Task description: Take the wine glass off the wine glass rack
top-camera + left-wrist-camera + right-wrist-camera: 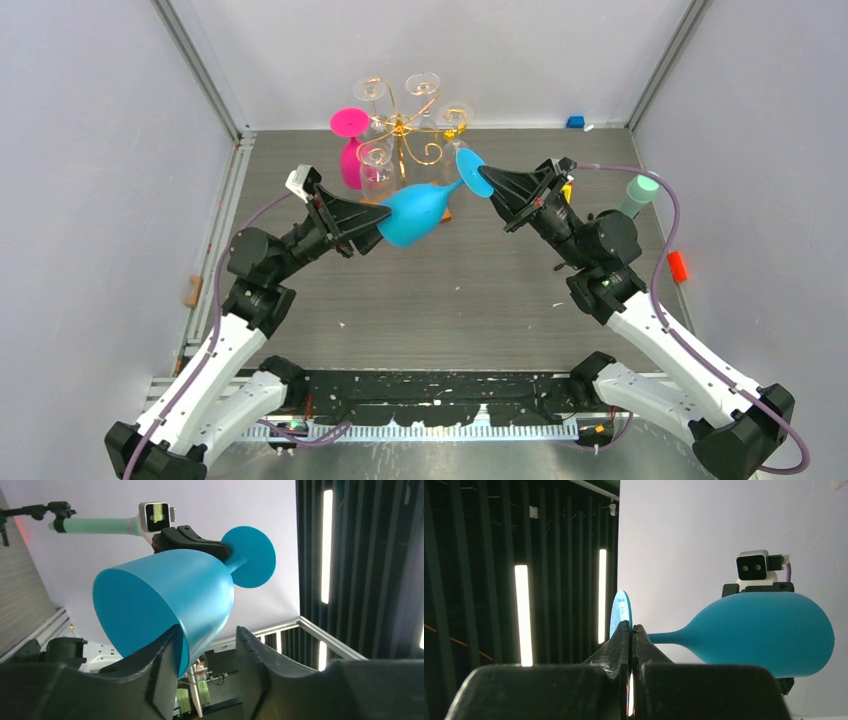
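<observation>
Two grippers share one blue glass (415, 213): right gripper (488, 181) clamps its foot, left gripper (379, 222) straddles its rim, fingers half-spread; one pink glass (351, 162) hangs on one rack (403, 125).

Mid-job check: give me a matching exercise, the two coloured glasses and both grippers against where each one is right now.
Column one:
1 blue wine glass
2 pink wine glass
3 right gripper
4 left gripper

Column two:
A hanging foot-up on the wine glass rack
B shut on the blue glass's foot
C sideways in the air between the arms
D fingers astride the blue glass's rim, not yet closed

Pairs: 1-C, 2-A, 3-B, 4-D
</observation>
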Robot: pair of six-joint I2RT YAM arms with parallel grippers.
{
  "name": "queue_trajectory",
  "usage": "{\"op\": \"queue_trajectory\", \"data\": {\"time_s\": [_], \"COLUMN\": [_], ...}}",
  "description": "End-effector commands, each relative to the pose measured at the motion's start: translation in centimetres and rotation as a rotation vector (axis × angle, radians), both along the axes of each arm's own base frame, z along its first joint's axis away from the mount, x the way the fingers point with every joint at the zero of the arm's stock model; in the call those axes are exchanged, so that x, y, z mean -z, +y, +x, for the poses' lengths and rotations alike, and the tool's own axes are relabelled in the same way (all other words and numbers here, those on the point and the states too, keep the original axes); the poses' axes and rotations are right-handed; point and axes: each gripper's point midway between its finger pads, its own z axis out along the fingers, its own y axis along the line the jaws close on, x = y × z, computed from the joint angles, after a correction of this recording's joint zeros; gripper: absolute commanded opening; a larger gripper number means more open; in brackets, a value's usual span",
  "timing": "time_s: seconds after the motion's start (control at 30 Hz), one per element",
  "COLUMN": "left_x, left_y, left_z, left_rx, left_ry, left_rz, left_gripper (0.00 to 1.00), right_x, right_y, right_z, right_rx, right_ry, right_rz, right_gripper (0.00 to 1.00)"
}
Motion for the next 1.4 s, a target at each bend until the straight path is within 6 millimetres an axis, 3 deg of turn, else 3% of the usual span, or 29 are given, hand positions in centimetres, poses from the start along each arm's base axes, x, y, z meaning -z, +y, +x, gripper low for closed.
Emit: {"op": "queue_trajectory", "data": {"time_s": [0.0, 0.1, 0.2, 0.27, 0.33, 0.47, 0.5, 0.63, 0.8, 0.97, 1.07, 1.2, 1.37], "left_x": [-5.9, -6.4, -6.8, -7.2, -7.6, -9.0, -9.4, -10.9, -11.0, -9.0, -6.5, -2.1, 3.5], "left_y": [0.9, 0.8, 0.8, 1.1, 1.6, 2.1, 2.2, 2.7, 3.2, 4.3, 5.3, 7.8, 11.3], "left_z": [-2.5, -2.6, -2.8, -2.9, -2.9, -3.3, -3.4, -3.9, -4.1, -3.3, -2.7, -1.6, -1.9], "left_rx": [0.034, 0.040, 0.038, 0.015, -0.027, -0.079, -0.084, -0.136, -0.228, -0.349, -0.406, -0.485, -0.501], "left_ry": [-0.178, -0.199, -0.229, -0.256, -0.287, -0.369, -0.388, -0.474, -0.539, -0.542, -0.506, -0.440, -0.358], "left_rz": [-0.140, -0.137, -0.131, -0.138, -0.147, -0.147, -0.147, -0.138, 0.000, 0.226, 0.400, 0.686, 1.012], "left_gripper": [0.38, 0.25, 0.02, 0.00, 0.00, 0.00, 0.00, 0.00, 0.00, 0.00, 0.00, 0.00, 0.00], "right_x": [-1.2, -1.9, -2.8, -3.4, -3.9, -4.1, -4.2, -3.3, -2.3, -1.0, -0.2, 1.3, 3.8], "right_y": [0.2, 0.3, 0.7, 0.9, 0.9, 0.6, 0.5, 0.3, -1.0, -3.6, -5.4, -7.3, -7.9], "right_z": [-0.5, -0.7, -1.5, -2.0, -2.4, -2.6, -2.6, -2.0, -1.5, -0.4, 0.1, 0.9, 1.3], "right_rx": [-0.035, -0.046, -0.064, -0.044, -0.016, 0.038, 0.043, 0.096, 0.193, 0.346, 0.418, 0.495, 0.472], "right_ry": [-0.013, -0.033, -0.082, -0.142, -0.171, -0.199, -0.194, -0.210, -0.234, -0.231, -0.208, -0.199, -0.218], "right_rz": [0.022, 0.013, -0.019, -0.084, -0.159, -0.280, -0.305, -0.416, -0.590, -0.780, -0.884, -1.037, -1.219], "right_gripper": [0.00, 0.00, 0.00, 0.01, 0.08, 0.36, 0.50, 0.77, 0.83, 0.83, 0.83, 0.81, 0.76]}}
